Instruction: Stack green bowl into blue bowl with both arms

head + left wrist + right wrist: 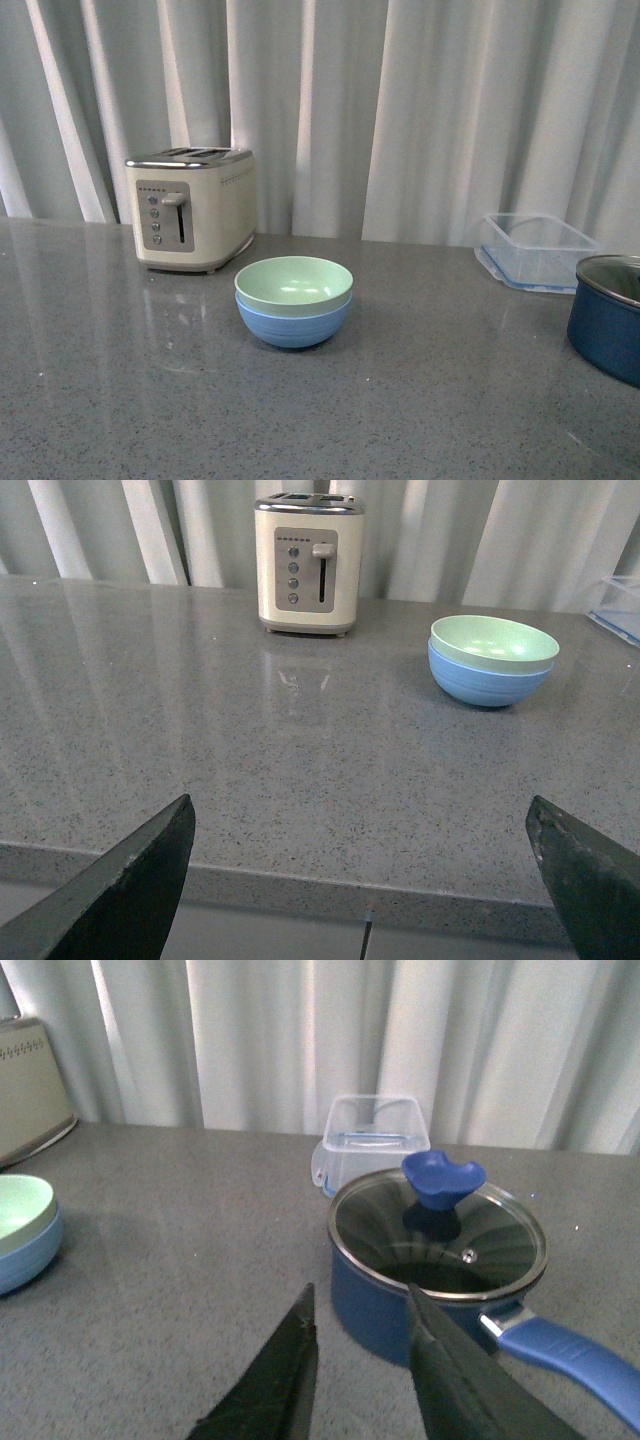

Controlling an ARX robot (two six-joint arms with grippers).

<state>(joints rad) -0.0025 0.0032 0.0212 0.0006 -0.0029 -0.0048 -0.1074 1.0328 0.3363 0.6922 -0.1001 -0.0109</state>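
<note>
Green bowl (293, 283) already sits nested inside the blue bowl (293, 322), near the middle of the counter (420, 400), just in front and to the right of the toaster (193, 208); by the look of it the stacking is done. What remains, I judge, is only to keep both arms well clear, so any retreat should be straight back, without sweeping toward the stack or the pot (430, 1270). The left gripper (365, 900) hangs over the counter's near edge, its fingers wide apart and empty, the bowls well away from it. The right gripper (360, 1370) has its fingers close but with a narrow gap, holding nothing, and hovers just before the pot. Both bowls are round, matte plastic of the same size, the green rim showing level above the blue one, so the seat seems even. The counter is grey speckled stone with a faint sheen. The toaster is cream with a chrome top; the pot is dark blue with a glass lid and a blue knob; behind it stands a clear plastic box (535, 250).
</note>
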